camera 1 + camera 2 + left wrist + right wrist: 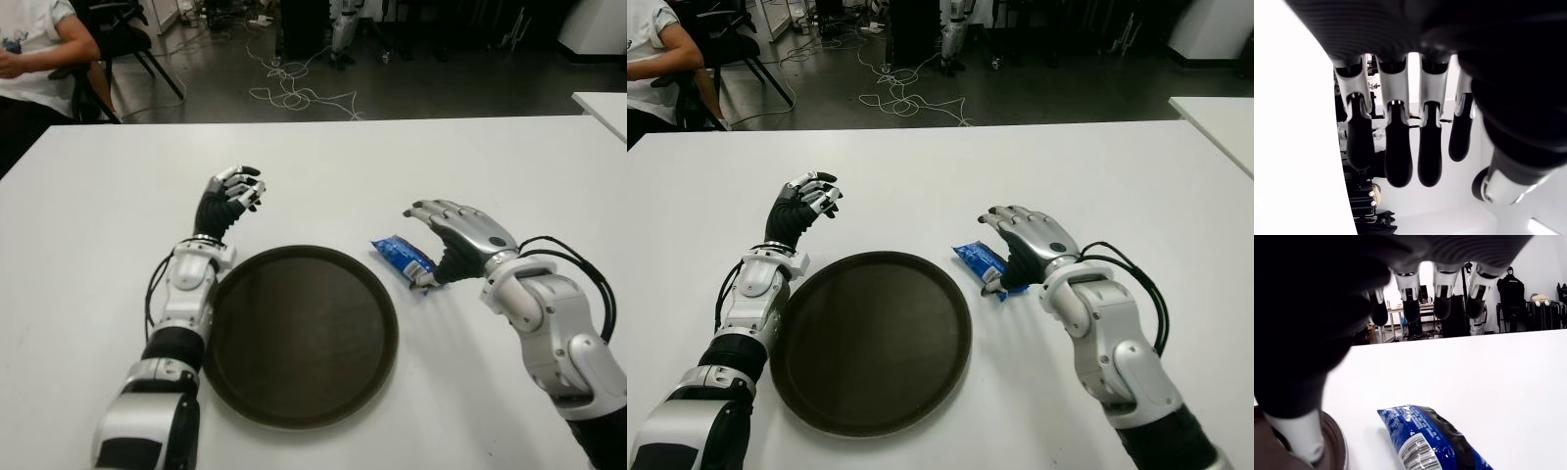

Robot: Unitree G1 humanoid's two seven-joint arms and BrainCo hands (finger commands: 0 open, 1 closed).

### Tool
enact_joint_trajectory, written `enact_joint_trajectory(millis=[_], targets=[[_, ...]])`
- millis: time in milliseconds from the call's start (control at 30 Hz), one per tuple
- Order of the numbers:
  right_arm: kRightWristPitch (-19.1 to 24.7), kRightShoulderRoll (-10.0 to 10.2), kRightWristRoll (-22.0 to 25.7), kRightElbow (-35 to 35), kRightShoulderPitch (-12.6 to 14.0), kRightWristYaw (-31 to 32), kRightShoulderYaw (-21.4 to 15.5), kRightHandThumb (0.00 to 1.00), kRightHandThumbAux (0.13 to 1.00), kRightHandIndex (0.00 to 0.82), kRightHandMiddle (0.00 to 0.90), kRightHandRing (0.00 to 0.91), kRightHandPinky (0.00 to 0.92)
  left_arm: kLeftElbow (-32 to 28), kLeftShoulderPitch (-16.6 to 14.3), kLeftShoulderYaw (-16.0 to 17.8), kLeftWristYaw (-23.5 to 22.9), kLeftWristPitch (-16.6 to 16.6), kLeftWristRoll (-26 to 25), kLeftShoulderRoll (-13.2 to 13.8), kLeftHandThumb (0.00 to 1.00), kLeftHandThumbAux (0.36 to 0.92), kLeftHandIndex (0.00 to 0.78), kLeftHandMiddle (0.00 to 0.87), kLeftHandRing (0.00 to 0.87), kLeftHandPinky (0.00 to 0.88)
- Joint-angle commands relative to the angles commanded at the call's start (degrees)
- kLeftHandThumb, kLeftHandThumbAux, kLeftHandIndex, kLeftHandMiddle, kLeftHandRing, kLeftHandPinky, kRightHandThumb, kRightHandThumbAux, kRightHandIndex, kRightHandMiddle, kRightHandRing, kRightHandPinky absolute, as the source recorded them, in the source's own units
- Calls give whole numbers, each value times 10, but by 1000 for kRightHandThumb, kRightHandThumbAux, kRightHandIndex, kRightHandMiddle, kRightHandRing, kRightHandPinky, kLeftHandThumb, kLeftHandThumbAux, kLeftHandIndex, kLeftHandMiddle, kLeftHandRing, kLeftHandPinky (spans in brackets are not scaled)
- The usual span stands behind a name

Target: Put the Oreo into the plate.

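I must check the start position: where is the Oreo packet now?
The Oreo packet lies on the white table, just off the right rim of the dark plate, under the open fingers of the right hand, not yet grasped.

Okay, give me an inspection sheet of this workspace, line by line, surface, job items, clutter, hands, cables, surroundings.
Surface: white table, bare apart from the job's things.
Job's things: blue Oreo pack lies on the table right of the dark round plate; plate holds nothing.
Clutter: nothing seen.
Hands: right hand open, over the pack's near end, not gripping; left hand open, raised left of the plate.
Cables: black cable on the right forearm; white cord on the floor.
Surroundings: seated person at far left, chair legs behind.
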Motion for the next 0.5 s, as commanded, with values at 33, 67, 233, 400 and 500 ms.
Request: enact_joint_trajectory(millis=[33,67,233,400,500], targets=[[3,2,-4,3,-2,-2,1,0,747,21,61,45,45,1,0,-1,2,0,2,1,824,683,375,511,549,553],[5,3,-8,5,-3,-4,1,0,743,24,64,51,46,1,0,-1,3,-1,3,1,824,683,374,511,551,555],[29,16,-41,22,-10,-35,3,0,728,33,77,73,59,6,-1,-3,7,-8,8,3,824,683,375,510,556,557],[55,31,-84,37,-13,-76,7,0,725,57,98,112,114,10,-1,-2,6,-15,8,2,825,682,377,510,550,557],[71,36,-112,48,-17,-92,10,0,741,86,130,152,164,11,0,-1,6,-20,9,1,826,681,380,508,556,564]])
